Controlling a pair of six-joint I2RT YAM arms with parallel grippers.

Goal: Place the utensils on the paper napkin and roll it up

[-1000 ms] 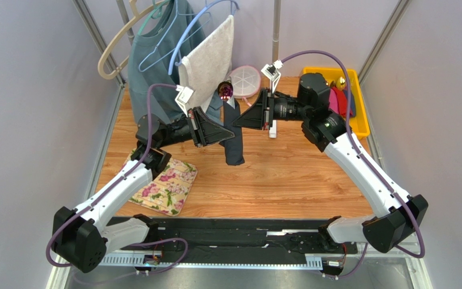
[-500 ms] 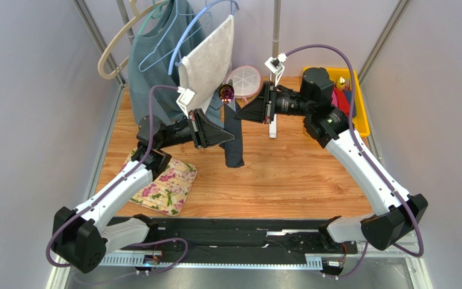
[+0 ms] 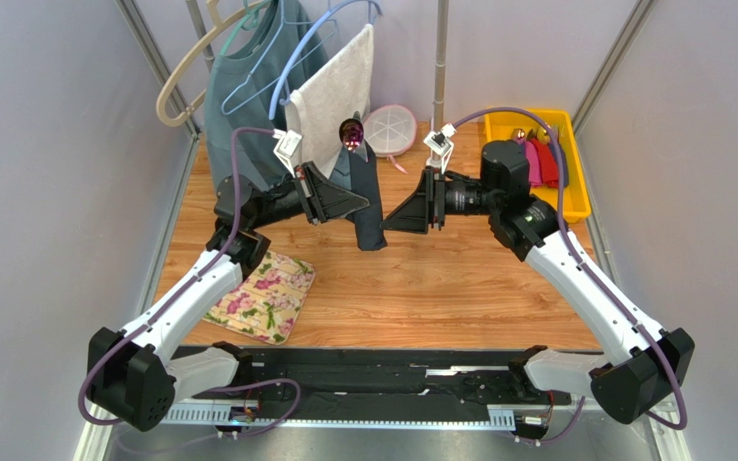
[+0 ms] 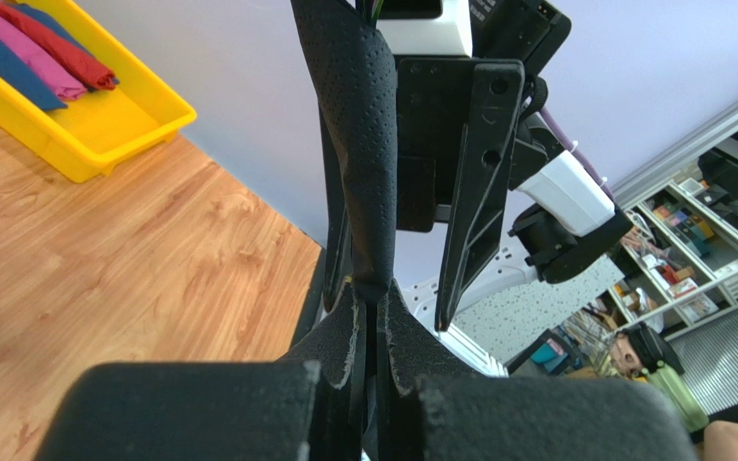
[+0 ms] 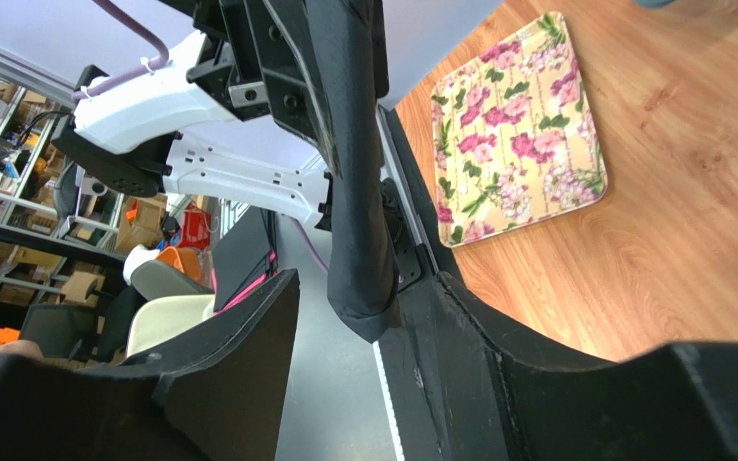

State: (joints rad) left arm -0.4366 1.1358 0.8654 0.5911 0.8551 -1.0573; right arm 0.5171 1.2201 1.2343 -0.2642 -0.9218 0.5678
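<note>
On the left arm (image 3: 190,288), the jaws are pinched tight on the rolled paper napkin (image 3: 373,229). The roll hangs upright in the air above the surface (image 3: 459,279), beyond the floral mat (image 3: 262,296) and to its right. 1 spoon (image 3: 352,133) pokes from the roll's top. On the right arm (image 3: 565,264), the jaws stand parted on the roll's far side from the mat, with the roll between them.

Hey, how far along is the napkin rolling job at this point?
Done: the black paper napkin is rolled up around the spoon, whose purple bowl sticks out the top. In hand: the left gripper is shut on it, holding it upright above the table; the right gripper is open next to it. Left: probably just setting it down, perhaps in the yellow bin with the other rolled napkins.
</note>
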